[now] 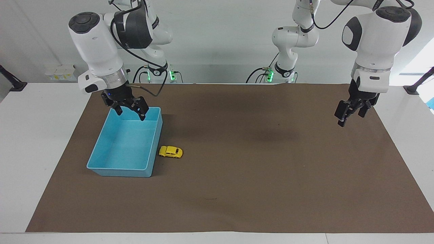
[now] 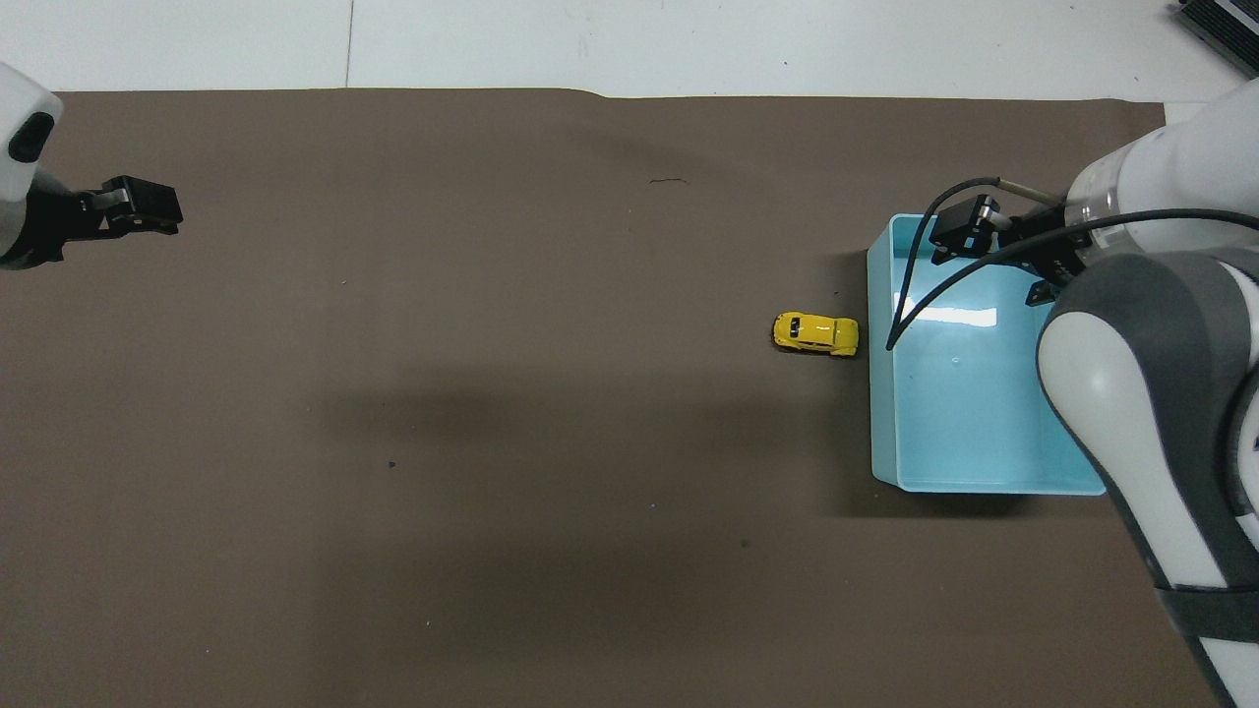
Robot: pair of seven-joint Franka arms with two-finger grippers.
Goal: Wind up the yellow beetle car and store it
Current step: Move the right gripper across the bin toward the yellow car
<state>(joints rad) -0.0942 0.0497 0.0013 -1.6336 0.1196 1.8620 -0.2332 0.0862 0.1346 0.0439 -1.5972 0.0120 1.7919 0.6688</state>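
Note:
The yellow beetle car (image 1: 171,151) stands on the brown mat, close beside the light blue bin (image 1: 118,168) on the side toward the left arm's end of the table. It also shows in the overhead view (image 2: 815,333), next to the bin's wall (image 2: 880,393). My right gripper (image 1: 130,112) hangs open and empty over the bin, above its rim, and shows in the overhead view (image 2: 993,258) too. My left gripper (image 1: 351,115) is open and empty in the air over the mat at the left arm's end, well apart from the car.
The brown mat (image 1: 257,176) covers most of the white table (image 1: 37,142). The bin holds nothing. The right arm's cable (image 2: 910,295) hangs over the bin.

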